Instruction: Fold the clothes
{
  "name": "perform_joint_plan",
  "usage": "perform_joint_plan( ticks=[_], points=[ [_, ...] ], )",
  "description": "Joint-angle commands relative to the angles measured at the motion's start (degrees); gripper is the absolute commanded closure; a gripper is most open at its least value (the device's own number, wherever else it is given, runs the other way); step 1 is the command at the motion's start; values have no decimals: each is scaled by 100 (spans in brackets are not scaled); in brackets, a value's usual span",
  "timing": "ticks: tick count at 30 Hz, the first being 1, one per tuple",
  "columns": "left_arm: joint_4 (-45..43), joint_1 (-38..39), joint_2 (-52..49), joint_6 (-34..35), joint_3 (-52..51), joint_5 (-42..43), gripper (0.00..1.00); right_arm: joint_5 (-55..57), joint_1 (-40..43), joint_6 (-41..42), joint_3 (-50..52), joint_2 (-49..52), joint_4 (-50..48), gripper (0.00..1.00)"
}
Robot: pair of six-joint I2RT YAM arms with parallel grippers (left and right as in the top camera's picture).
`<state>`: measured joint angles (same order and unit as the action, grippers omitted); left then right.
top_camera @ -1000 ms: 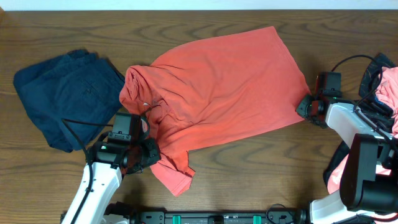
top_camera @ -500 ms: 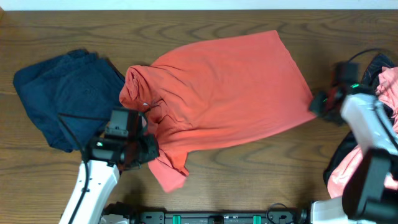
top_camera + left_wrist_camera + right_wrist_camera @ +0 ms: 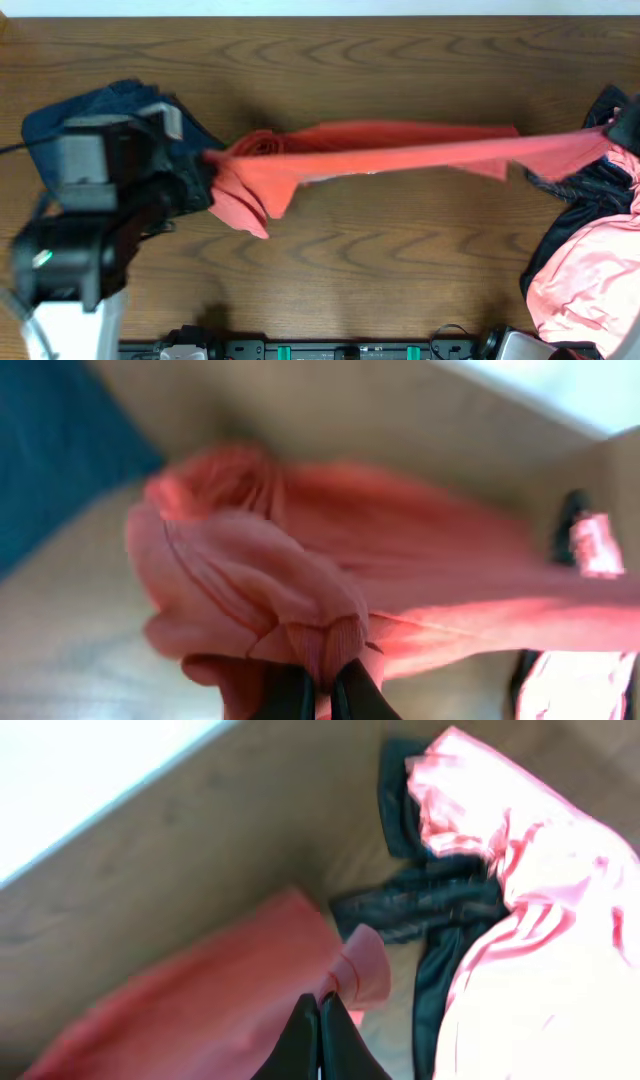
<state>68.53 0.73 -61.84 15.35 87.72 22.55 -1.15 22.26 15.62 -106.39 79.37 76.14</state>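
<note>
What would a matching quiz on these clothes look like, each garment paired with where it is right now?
Things:
1. orange shirt
2. navy garment
3. pink garment

Places:
A. heaped at the right edge of the table
B. lying at the table's left end
C. stretched between the left gripper and the right gripper

Pairs: 1-C, 2-B, 3-A.

Left claw [image 3: 322,688] and right claw [image 3: 318,1032] pinched closed.

Wooden table [image 3: 380,270]; perhaps a black rail [image 3: 330,350] below.
</note>
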Motion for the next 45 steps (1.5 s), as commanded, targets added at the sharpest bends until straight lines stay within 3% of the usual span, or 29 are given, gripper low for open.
perform_joint_plan(
  ticks=[1,8,17,25,30,40,45],
  points=[
    [85,-94,50,-166,1119,103,94,24,120,-249,-885,-160,205,99],
    [81,-94,50,-166,2741,-302,94,116,120,-302,-2055,-157,391,99],
    [413,-94,-400,-162,2758,-525,94,133,120,-310,-2063,376,586,99],
    [1873,-92,-1226,-162,2730,-308,94,208,120,-374,-2063,863,817,99],
    [2297,-92,-1862,-162,2345,-308,94,267,118,-535,-2061,1091,1025,99],
    [2070,-92,-2881,-184,817,-310,92,439,118,-564,-1961,1558,1867,99],
    [1488,-92,-3263,-181,-212,-308,78,439,118,-564,-1845,1650,1939,99]
  ],
)
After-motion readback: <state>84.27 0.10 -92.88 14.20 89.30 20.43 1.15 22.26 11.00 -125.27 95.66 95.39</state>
